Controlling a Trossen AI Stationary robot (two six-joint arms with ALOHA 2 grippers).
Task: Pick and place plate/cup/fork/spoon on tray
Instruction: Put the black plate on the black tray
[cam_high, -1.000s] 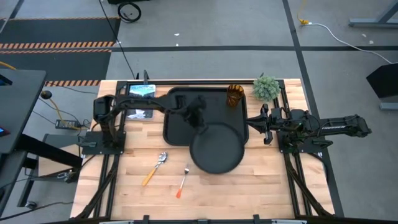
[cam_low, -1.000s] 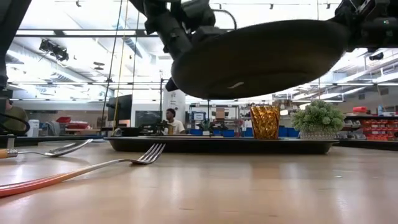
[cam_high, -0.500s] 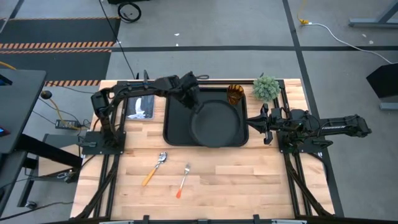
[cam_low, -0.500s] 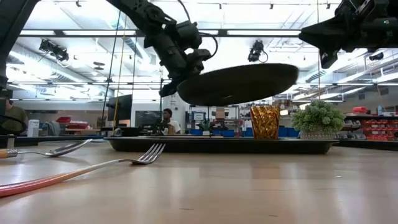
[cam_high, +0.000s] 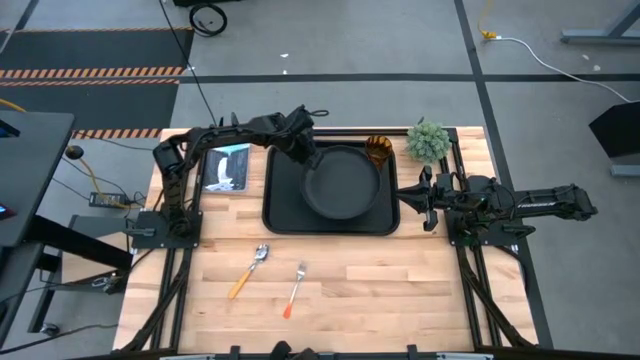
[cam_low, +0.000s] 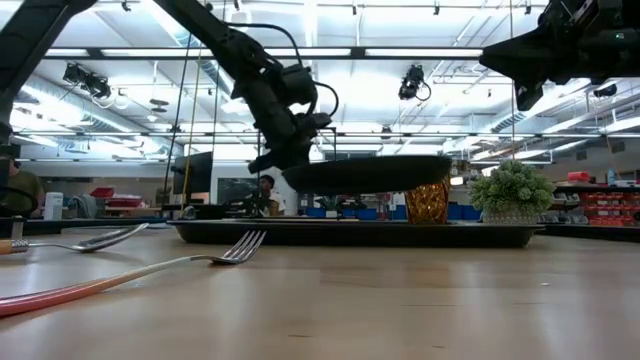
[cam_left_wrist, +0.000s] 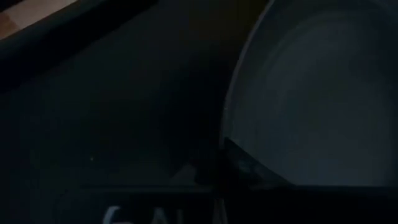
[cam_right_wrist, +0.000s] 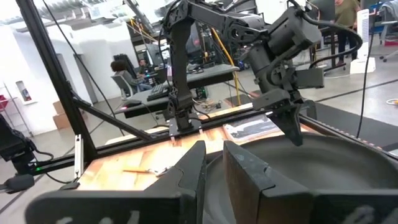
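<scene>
My left gripper (cam_high: 304, 152) pinches the rim of the one plate (cam_high: 342, 182), its fingers clenched on the edge nearest the tray's far-left part, and in the low view the plate (cam_low: 368, 173) hangs level just above the tray (cam_low: 350, 232), not clearly touching it. From above, the plate sits over the middle of the tray (cam_high: 282, 205), a little right of centre. The single amber cup (cam_high: 377, 151) stands at the tray's far-right corner, just beside the plate's rim, and in the low view the cup (cam_low: 427, 202) is partly covered by the plate's edge. A small potted plant (cam_high: 428, 140) stands on the table just past that corner, off the tray. One spoon (cam_high: 249, 269) and one fork (cam_high: 294, 289) lie side by side on the bare wood just in front of the tray's front-left part, the spoon to the left of the fork. A printed sheet (cam_high: 227, 167) lies flat to the left of the tray beneath my left arm. My right gripper (cam_high: 422, 200) waits off the tray's right edge, its fingers (cam_right_wrist: 192, 169) close together with only a narrow gap and nothing between them. My left wrist view is almost wholly dark: only the curve of the plate (cam_left_wrist: 323, 93) and a sliver of wood show, and my own fingers there are hard to make out. Behind the table a seated person (cam_low: 266, 193) shows small and indistinct.
</scene>
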